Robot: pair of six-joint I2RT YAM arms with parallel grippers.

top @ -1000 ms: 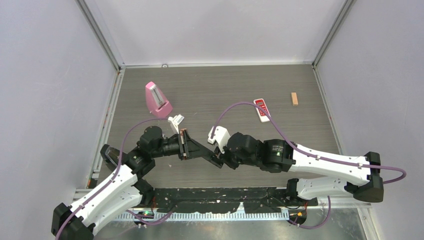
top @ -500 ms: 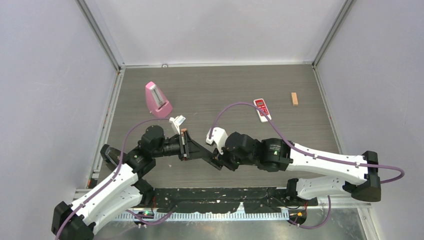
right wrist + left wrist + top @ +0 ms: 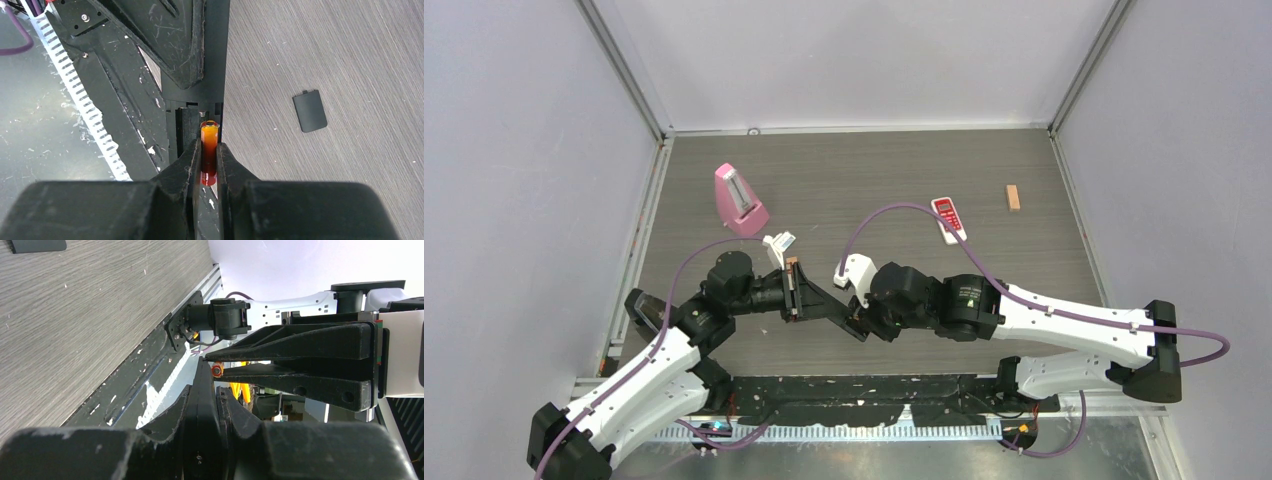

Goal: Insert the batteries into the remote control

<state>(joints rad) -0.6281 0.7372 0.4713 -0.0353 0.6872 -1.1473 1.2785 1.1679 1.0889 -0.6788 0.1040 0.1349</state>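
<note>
My left gripper (image 3: 816, 300) is shut on a black remote (image 3: 203, 390) and holds it edge-up above the table's near part. My right gripper (image 3: 857, 323) is shut on an orange-red battery (image 3: 209, 142). The battery's front end sits at the remote's open compartment (image 3: 196, 117), where a spring shows. In the left wrist view the battery's end (image 3: 216, 370) shows as a small red ring against the remote's edge, between the right gripper's fingers (image 3: 300, 385). No other batteries are in view.
The black battery cover (image 3: 310, 110) lies flat on the table; it also shows in the left wrist view (image 3: 37, 245). A red-and-white remote (image 3: 946, 218), a tan wooden block (image 3: 1013, 197) and a pink metronome (image 3: 741, 200) stand farther back.
My right arm has shifted slightly left, bringing the battery closer into the remote. The left arm has barely moved.
</note>
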